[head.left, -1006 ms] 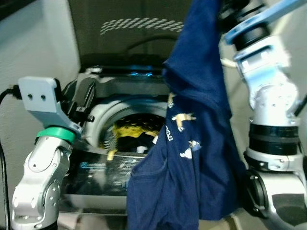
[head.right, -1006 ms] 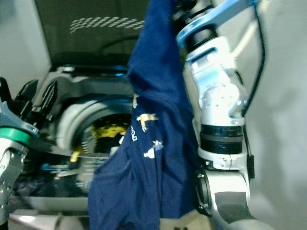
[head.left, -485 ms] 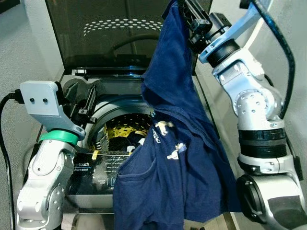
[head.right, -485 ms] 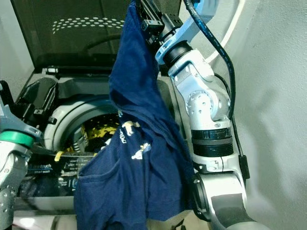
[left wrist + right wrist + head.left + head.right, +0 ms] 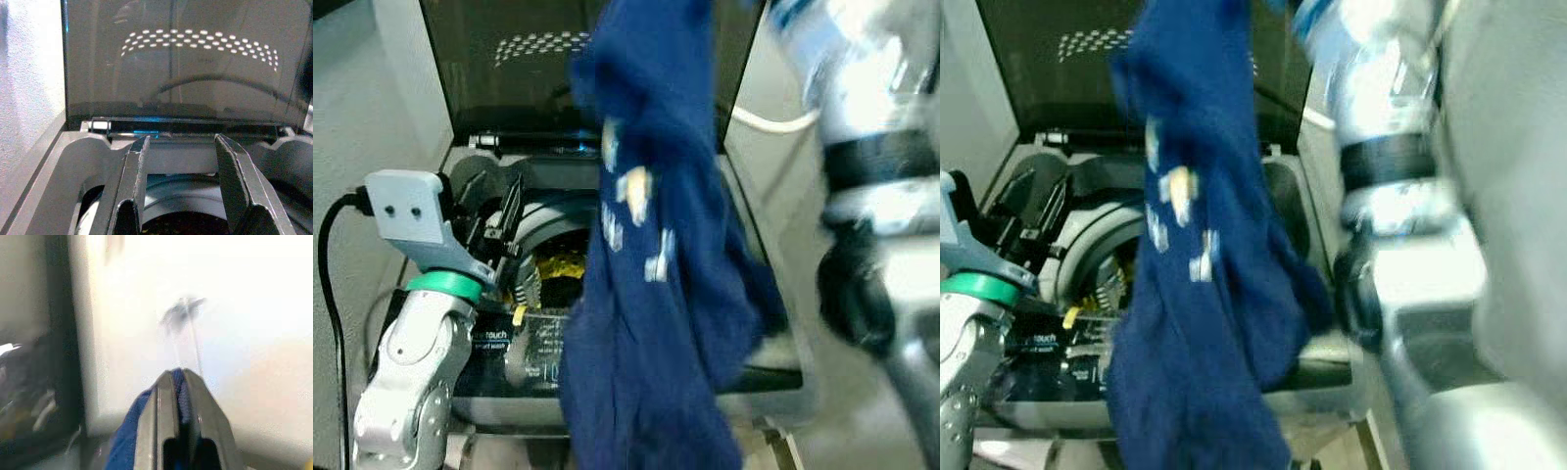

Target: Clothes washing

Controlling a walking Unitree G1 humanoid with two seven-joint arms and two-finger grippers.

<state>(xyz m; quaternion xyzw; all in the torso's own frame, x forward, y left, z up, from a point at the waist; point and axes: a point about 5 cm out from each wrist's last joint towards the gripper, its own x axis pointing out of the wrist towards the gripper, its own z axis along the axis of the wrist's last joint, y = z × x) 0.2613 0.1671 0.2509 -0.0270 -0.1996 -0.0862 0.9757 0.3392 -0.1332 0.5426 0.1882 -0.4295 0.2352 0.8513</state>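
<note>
1. One dark blue garment (image 5: pixel 646 294) with small pale prints hangs lengthwise, its long axis running up and down. Its top is pinched high at the upper edge of the scene and its loose bottom trails low at the near side, in front of the washer's control panel (image 5: pixel 524 352).

2. The right gripper (image 5: pixel 177 421) holds it. In the right wrist view its two black fingers are pressed together with blue cloth between them. The right arm (image 5: pixel 871 186) is blurred, on the right.

3. The relation that counts is that the garment hangs over and slightly near and right of the one open drum (image 5: pixel 553 264). So the drum opening lies below and a little left and far of the pinched cloth. In my judgement the cloth must be carried that way and lowered before letting go, or its tail may drape over the washer's near rim.

4. One yellow and dark bundle of laundry (image 5: pixel 558 266) already lies in the drum.

5. The left gripper (image 5: pixel 183 196) sits at the drum's left rim, its two fingers spread apart and holding nothing. It is nearer the opening than the right one.

6. One tinted lid (image 5: pixel 186 63) stands upright at the far side.
</note>
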